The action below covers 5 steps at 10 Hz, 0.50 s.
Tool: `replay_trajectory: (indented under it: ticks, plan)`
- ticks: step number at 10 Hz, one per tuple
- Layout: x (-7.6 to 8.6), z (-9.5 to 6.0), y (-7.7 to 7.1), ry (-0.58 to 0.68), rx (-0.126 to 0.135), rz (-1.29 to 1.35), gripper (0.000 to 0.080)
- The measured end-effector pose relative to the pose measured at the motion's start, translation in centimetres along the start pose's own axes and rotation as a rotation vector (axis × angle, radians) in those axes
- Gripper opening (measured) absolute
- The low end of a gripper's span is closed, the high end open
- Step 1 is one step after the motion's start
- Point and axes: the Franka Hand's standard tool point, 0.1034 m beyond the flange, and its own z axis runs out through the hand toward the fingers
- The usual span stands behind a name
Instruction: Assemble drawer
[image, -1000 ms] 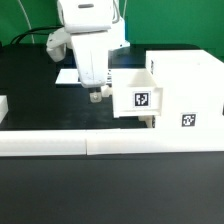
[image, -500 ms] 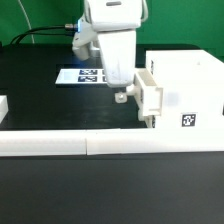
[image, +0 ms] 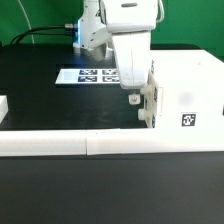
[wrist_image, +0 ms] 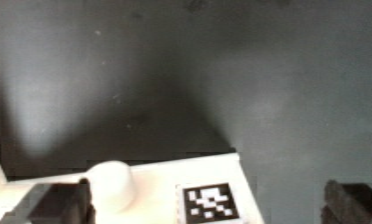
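Note:
The white drawer housing [image: 186,92] stands at the exterior view's right, with a tag on its front. One knobbed tray [image: 150,100] sits almost fully inside it, only its front face sticking out. My gripper [image: 133,98] hangs right at that face, open and holding nothing. In the wrist view the tray's front [wrist_image: 165,195] shows its round knob [wrist_image: 108,183] and a square tag [wrist_image: 209,203]. My gripper [wrist_image: 204,206] has its dark fingers [wrist_image: 58,205] set wide apart on either side of the tray's front. A second tray sits in the housing below the first.
The marker board [image: 85,76] lies flat on the black table behind the arm. A long low white border wall [image: 90,144] runs along the front. A small white piece [image: 3,105] sits at the exterior view's left edge. Cables hang behind the arm.
The arm has moved toward the exterior view's right. The tray has slid with it from well outside the housing to almost fully in.

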Motion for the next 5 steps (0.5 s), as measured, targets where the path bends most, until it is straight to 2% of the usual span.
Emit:
replay_trajectory:
  ticks: [2,3,5]
  plan:
    - [-0.7,0.1,-0.2,-0.003,0.001,0.013,0.0648]
    - [-2.0,0.2,-0.4,-0.008,0.005,0.032,0.0648]
    - [-4.2,0.2,-1.1,-0.011,-0.016,0.075,0.0648]
